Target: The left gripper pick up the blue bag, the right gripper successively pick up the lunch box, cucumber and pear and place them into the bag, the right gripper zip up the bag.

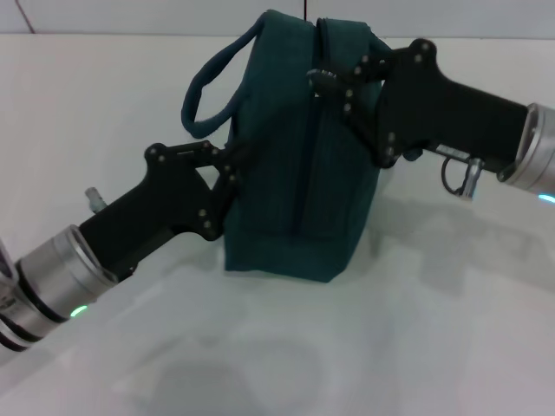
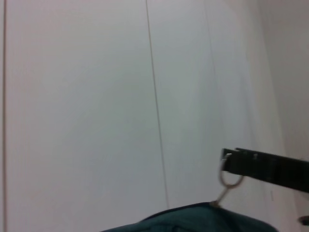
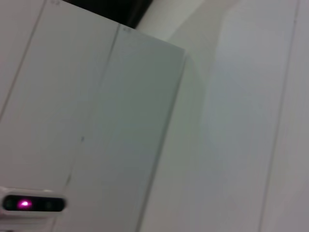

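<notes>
The blue bag (image 1: 286,147) stands upright mid-table, one loop handle (image 1: 208,87) arching off its left side. My left gripper (image 1: 232,169) reaches in from the lower left and is shut on the bag's left edge. From the right, my right gripper (image 1: 323,80) sits at the bag's top, shut on the zipper's metal ring pull (image 2: 231,178), which hangs from a black finger (image 2: 265,166) above the bag's top (image 2: 193,220). The zipper line (image 1: 308,165) runs down the bag's side and looks closed. The lunch box, cucumber and pear are out of view.
A white table (image 1: 303,347) surrounds the bag, with a white panelled wall (image 2: 96,96) behind it. The right wrist view shows only wall panels and a small device with a magenta light (image 3: 24,204).
</notes>
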You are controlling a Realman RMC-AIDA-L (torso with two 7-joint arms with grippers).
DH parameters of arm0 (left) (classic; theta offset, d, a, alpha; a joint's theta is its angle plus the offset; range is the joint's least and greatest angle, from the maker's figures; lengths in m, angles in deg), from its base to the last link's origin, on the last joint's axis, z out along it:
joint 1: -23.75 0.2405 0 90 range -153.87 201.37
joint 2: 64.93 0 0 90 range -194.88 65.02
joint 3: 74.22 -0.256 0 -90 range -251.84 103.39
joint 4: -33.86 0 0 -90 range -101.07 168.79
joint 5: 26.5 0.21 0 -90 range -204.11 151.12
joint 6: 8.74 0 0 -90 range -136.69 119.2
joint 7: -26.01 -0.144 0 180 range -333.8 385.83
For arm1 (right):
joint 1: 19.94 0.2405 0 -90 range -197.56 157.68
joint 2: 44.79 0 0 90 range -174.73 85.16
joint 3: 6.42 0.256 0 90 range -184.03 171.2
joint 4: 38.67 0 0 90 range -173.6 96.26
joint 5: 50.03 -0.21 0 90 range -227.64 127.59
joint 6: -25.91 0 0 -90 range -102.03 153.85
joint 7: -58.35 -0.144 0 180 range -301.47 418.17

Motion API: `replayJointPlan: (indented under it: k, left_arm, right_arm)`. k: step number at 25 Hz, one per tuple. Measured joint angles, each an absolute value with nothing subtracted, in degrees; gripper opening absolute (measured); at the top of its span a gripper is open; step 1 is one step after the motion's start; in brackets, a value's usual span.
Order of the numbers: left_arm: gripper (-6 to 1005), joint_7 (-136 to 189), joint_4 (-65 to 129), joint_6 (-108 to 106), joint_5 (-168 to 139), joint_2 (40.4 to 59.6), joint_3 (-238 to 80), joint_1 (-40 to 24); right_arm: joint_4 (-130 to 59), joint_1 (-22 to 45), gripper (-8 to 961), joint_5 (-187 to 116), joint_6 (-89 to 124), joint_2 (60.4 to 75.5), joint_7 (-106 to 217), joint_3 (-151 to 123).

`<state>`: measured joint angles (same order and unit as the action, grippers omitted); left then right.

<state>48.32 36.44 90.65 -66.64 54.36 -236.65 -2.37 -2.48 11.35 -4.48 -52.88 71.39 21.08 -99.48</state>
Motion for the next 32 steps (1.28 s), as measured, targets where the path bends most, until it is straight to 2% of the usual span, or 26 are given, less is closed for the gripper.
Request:
replayJointPlan:
  k: [32]
  left_arm:
    - [66,53.54,41.91,91.01,-70.96,53.98,-236.63,-2.65]
  right_arm:
    - [-11.82,12.66,20,-18.27,-50.93,71.14,22.77,-99.64]
